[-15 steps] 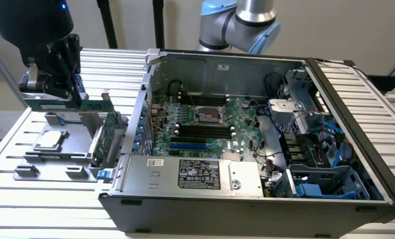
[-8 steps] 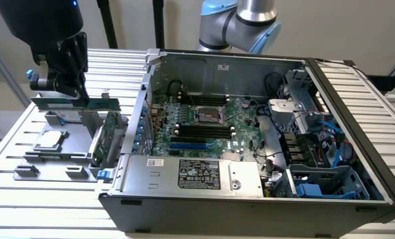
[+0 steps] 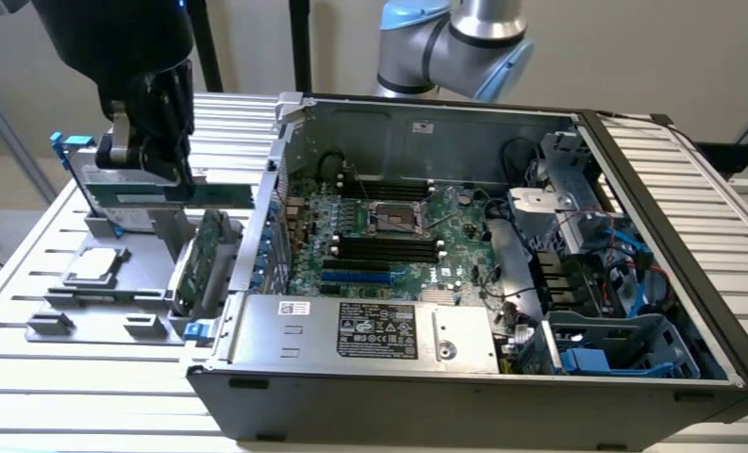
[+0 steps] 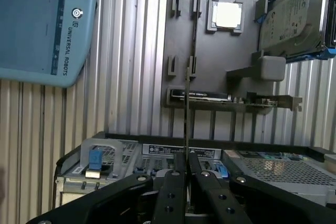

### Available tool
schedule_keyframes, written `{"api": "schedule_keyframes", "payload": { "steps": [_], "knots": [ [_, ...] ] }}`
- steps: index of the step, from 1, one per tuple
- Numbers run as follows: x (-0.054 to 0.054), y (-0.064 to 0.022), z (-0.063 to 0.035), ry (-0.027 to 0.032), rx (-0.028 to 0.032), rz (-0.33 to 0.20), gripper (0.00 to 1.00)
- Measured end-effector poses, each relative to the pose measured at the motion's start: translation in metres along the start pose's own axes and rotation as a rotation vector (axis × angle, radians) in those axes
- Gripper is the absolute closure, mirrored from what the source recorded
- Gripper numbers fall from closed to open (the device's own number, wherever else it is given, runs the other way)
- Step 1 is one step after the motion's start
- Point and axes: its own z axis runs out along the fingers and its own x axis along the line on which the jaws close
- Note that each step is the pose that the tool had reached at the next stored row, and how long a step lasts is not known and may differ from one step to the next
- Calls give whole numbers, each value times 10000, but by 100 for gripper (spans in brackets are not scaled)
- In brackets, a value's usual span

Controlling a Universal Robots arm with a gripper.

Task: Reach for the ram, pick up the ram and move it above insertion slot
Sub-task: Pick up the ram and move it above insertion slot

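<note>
The ram [image 3: 204, 195] is a thin green stick hanging level in the air over the grey parts holder [image 3: 91, 288], at the exterior view's left, outside the computer case. My gripper [image 3: 151, 170] is shut on its top edge. In the wrist view the ram [image 4: 187, 108] shows edge-on as a thin line running out from between the two black fingers [image 4: 176, 182], and my gripper [image 4: 187, 167] is clamped on it. The black memory slots [image 3: 387, 247] lie on the motherboard inside the open case, well off toward the exterior view's right of the ram.
A larger green expansion card [image 3: 205, 253] stands in the holder just below the ram, with a CPU [image 3: 97, 267] beside it. The case wall [image 3: 271, 203] rises between holder and motherboard. A hard drive [image 4: 294, 19] stands in the holder, and a blue teach pendant [image 4: 42, 24] lies on the slatted table.
</note>
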Motion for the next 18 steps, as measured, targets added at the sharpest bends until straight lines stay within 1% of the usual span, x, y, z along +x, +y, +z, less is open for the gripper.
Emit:
{"api": "schedule_keyframes", "payload": {
  "steps": [6, 18],
  "knots": [
    [8, -208, -32, 0, -1, -4, 87],
    [15, -586, -81, 0, -1, -21, 87]
  ]
}}
